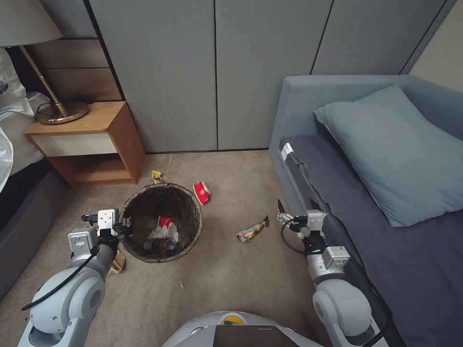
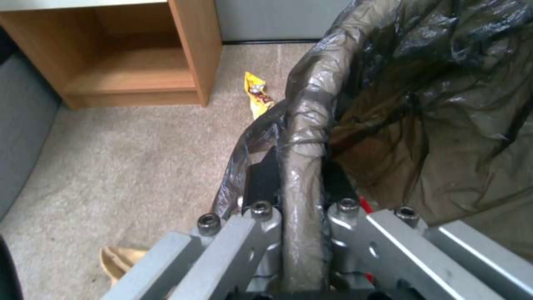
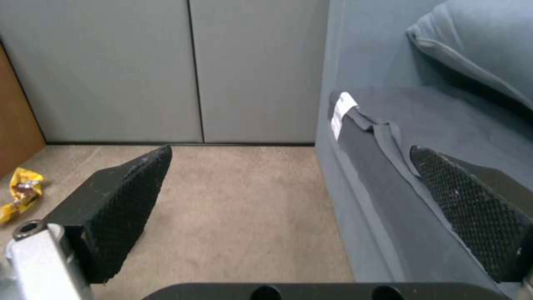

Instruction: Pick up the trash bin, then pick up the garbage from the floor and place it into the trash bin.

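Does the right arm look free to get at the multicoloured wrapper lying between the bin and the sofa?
Probably yes. The right gripper is open and empty, the wrapper lies on bare carpet just to its left, and nothing stands between them.

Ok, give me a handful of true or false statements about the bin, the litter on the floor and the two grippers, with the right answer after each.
1. The left gripper is clamped on the rim of the trash bin. True.
2. The right gripper is holding a wrapper. False: its fingers are spread apart with nothing between them.
3. The trash bin has no litter in it. False: a red-and-white wrapper, a white tissue wad and a small bottle lie inside.
4. A yellow snack packet lies on the carpet between the nightstand and the bin. True.
5. A red-and-white wrapper lies on the pillow. False: it lies on the carpet beside the bin.
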Tool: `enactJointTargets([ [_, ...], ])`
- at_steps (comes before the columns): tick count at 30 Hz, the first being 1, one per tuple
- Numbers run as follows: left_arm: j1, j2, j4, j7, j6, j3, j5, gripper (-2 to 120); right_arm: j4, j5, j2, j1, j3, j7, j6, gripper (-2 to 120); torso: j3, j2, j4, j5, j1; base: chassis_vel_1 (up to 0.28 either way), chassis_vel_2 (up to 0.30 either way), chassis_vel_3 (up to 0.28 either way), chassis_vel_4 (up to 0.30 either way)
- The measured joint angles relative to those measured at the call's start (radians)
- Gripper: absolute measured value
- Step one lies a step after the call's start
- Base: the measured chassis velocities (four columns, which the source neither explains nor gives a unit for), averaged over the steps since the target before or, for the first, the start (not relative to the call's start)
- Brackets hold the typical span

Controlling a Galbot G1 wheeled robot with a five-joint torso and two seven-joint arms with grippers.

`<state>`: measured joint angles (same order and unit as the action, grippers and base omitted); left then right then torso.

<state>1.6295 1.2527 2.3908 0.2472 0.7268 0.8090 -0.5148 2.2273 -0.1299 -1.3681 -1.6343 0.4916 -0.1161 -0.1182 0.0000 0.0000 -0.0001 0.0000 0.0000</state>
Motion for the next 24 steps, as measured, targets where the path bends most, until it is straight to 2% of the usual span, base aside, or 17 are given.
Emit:
enactJointTargets([
  [11, 0.006, 0.002, 0.011, 0.000, -0.001, 0.002, -0.001, 3, -0.040, -0.002, 0.012, 0.045, -0.031, -0.037, -0.034, 100, 0.000, 0.000, 0.0001, 0.0001, 0.000, -0.043, 0.045, 0.041, -0.047],
  [14, 0.011, 0.004, 0.017, 0.000, -0.001, 0.003, -0.001, 3, -0.060, -0.030, 0.025, 0.083, -0.053, -0.074, -0.075, 100, 0.000, 0.000, 0.0001, 0.0001, 0.000, 0.000, 0.000, 0.000, 0.000],
  [16, 0.013, 0.005, 0.021, 0.000, -0.001, 0.004, -0.001, 3, -0.070, -0.058, 0.035, 0.104, -0.073, -0.105, -0.104, 100, 0.000, 0.000, 0.0001, 0.0000, 0.000, 0.000, 0.000, 0.000, 0.000],
  [19, 0.016, 0.008, 0.027, 0.000, -0.001, 0.004, -0.001, 3, -0.103, -0.173, 0.057, 0.167, -0.126, -0.197, -0.190, 100, 0.000, 0.000, 0.0000, -0.0001, 0.000, 0.000, 0.000, 0.000, 0.000],
  [20, 0.016, 0.008, 0.027, 0.000, -0.001, 0.004, -0.001, 3, -0.103, -0.173, 0.057, 0.167, -0.126, -0.197, -0.190, 100, 0.000, 0.000, 0.0000, -0.0001, 0.000, 0.000, 0.000, 0.000, 0.000],
  [22, 0.016, 0.009, 0.030, 0.000, -0.001, 0.004, -0.001, 3, -0.157, -0.278, 0.063, 0.217, -0.164, -0.263, -0.237, 100, 0.000, 0.000, 0.0002, 0.0001, 0.000, 0.000, 0.000, 0.000, 0.000],
  [24, 0.016, 0.009, 0.030, 0.001, -0.001, 0.004, -0.001, 3, -0.195, -0.304, 0.063, 0.238, -0.173, -0.272, -0.249, 100, 0.000, 0.000, 0.0003, -0.0001, 0.000, 0.000, 0.000, 0.000, 0.000],
])
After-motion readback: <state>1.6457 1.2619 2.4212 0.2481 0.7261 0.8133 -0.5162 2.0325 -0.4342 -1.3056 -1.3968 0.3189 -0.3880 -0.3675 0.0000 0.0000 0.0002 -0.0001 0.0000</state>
